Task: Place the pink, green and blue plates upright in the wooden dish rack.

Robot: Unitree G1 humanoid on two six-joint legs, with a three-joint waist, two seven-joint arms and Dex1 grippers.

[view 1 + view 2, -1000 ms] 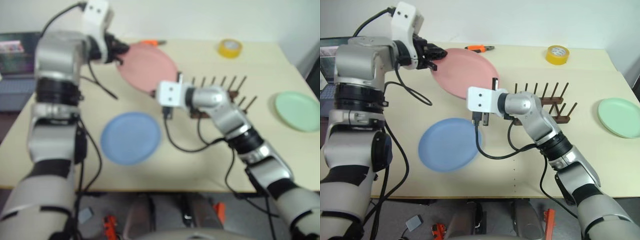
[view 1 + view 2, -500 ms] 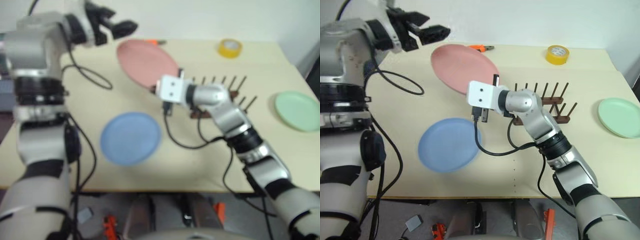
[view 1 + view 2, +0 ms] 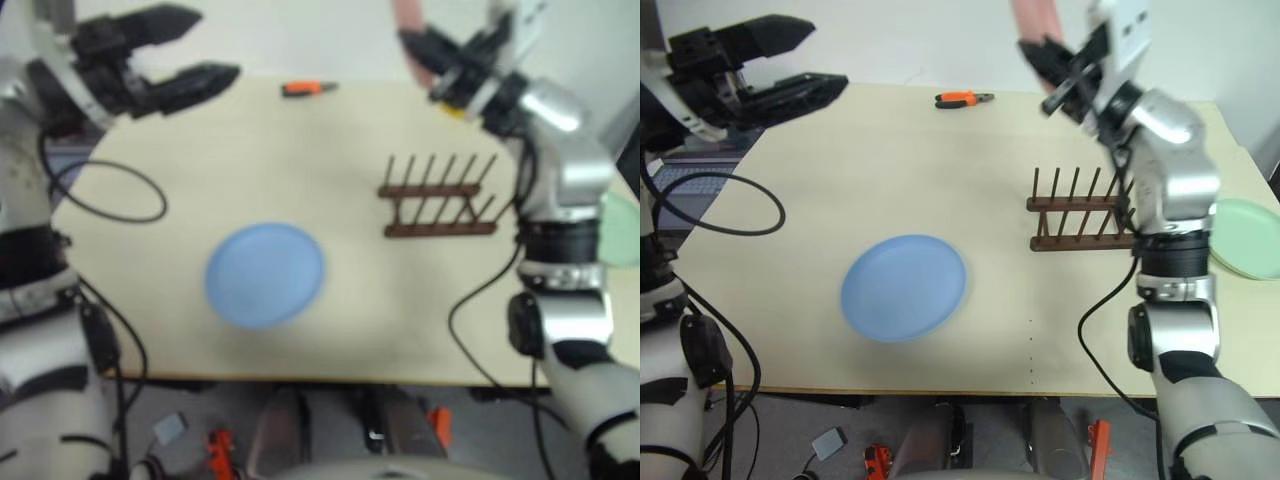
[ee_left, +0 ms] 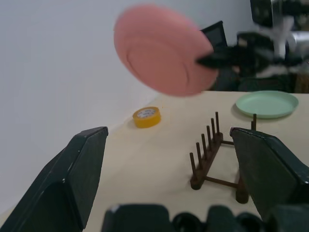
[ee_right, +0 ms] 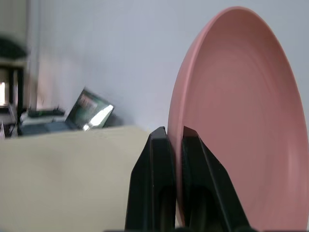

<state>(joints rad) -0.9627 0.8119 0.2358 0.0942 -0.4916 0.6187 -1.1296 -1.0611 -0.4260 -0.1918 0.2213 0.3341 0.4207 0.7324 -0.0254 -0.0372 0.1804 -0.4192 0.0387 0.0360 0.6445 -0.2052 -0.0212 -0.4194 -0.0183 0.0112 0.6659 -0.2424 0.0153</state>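
1. While our right gripper (image 5: 175,140) is clamped on the rim of the pink plate (image 4: 161,56), that plate is up in the air, at a slant to the wrist camera, above and behind the wooden dish rack (image 3: 1082,212).
2. Rack stands empty on the table (image 3: 940,180), pegs upright, right of centre.
3. Blue plate (image 3: 904,287) lies flat on the table, left of the rack and nearer to us, well apart from it.
4. Green plate (image 3: 1245,236) lies flat near the table's right edge, beyond the rack, partly hidden behind our right arm.
5. Our left gripper (image 3: 790,65) is released, fingers spread wide, holding nothing; it hangs above the table's far left corner.
6. Yellow tape roll (image 4: 147,116) sits on the table behind the rack in the left wrist view.
7. Orange-handled tool (image 3: 962,98) lies at the far edge of the table, near the middle.
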